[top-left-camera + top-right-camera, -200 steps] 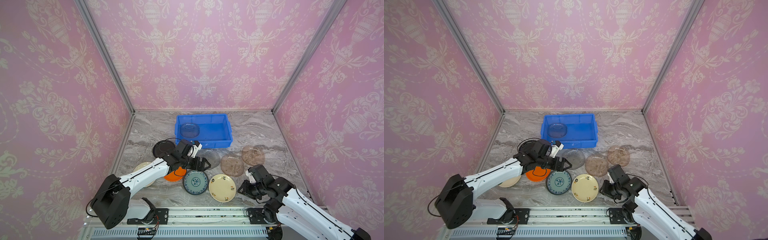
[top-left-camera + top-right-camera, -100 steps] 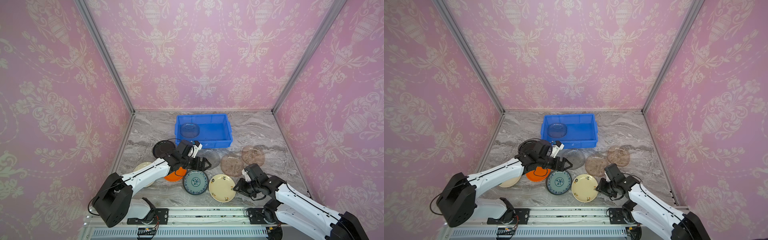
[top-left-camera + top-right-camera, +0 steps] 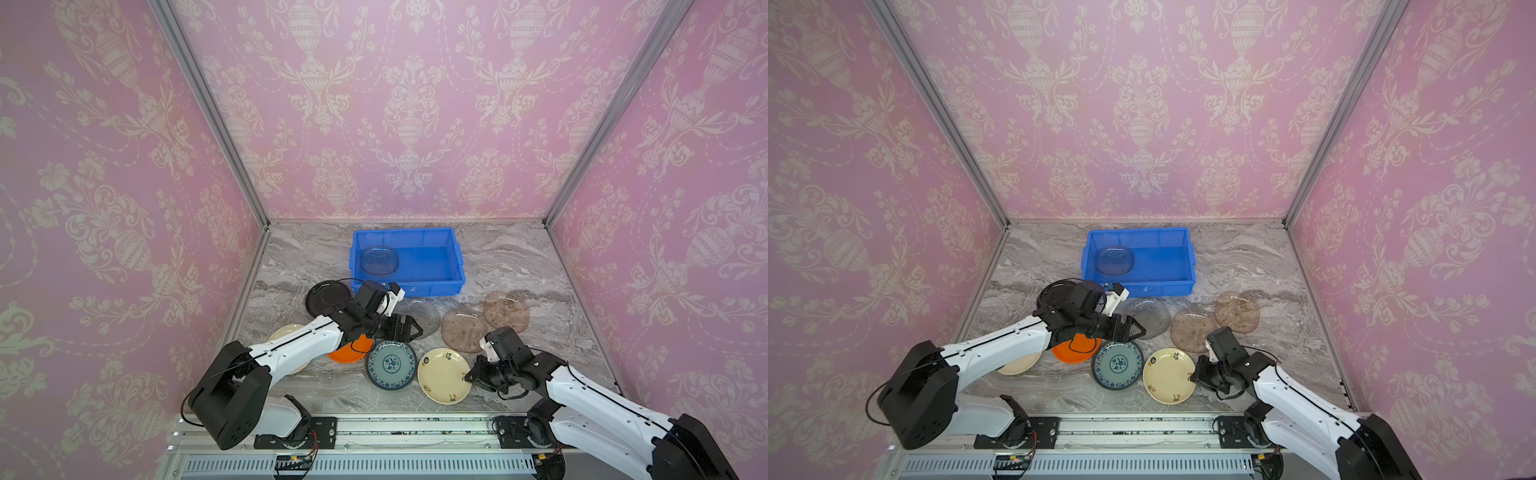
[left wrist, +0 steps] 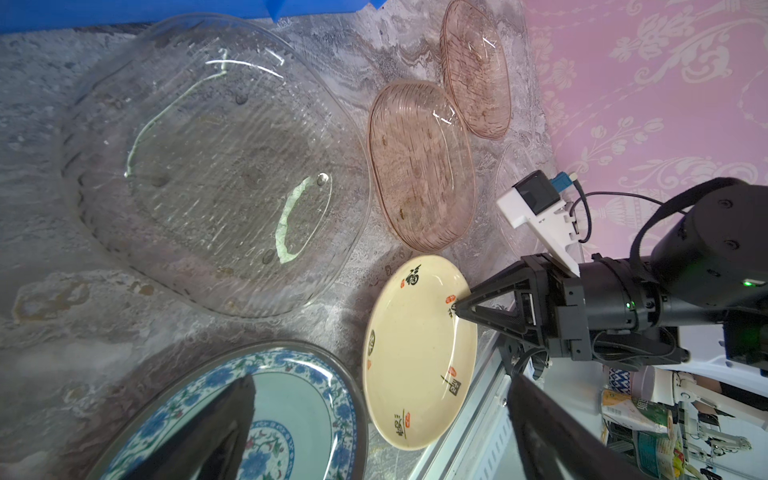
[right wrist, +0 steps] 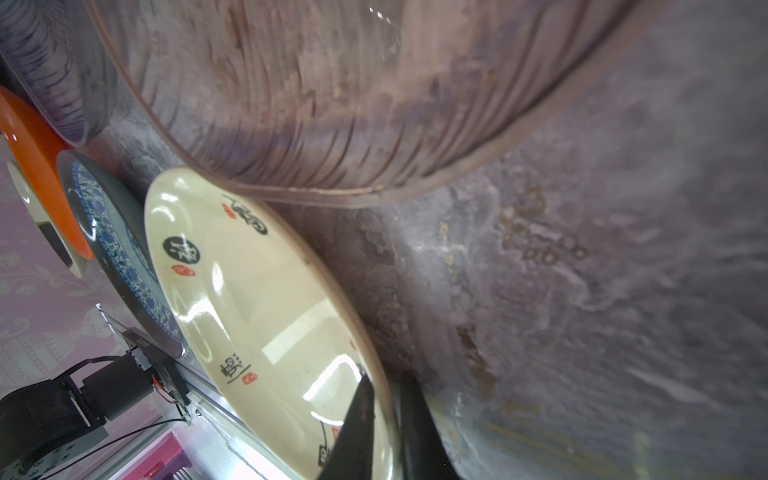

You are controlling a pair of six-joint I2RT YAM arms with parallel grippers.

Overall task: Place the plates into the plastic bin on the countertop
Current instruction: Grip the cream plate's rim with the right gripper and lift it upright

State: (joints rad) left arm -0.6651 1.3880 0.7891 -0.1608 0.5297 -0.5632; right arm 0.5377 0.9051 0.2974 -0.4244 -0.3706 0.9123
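A marble-patterned bench (image 3: 519, 257) enclosed by pink wallpapered walls (image 3: 415, 124), seen from above. At the back stands a blue plastic bin (image 3: 405, 231), with one grey glass plate (image 3: 379, 260) lying flat in its left half. The other plates lie on the bench in front of the bin. There is a black plate (image 3: 324, 297) at the left and an orange plate (image 3: 353, 352) partly under the left arm (image 3: 299, 345). Beside it are a blue floral plate (image 3: 390, 365) and a cream lettered plate (image 3: 442, 376). A clear glass plate (image 3: 426, 315) sits just in front of the bin, with two brownish glass plates (image 3: 461, 332) side by side to its right. A plain cream plate (image 3: 284, 332) peeks out from under the left arm. The left gripper (image 3: 412, 328) hovers over the near edge of the clear glass plate, its fingers wide apart and holding nothing. The right gripper (image 5: 384, 380) sits low at the right edge of the cream lettered plate. Its two fingers are pinched on the rim, one on the inner face and one outside the edge.
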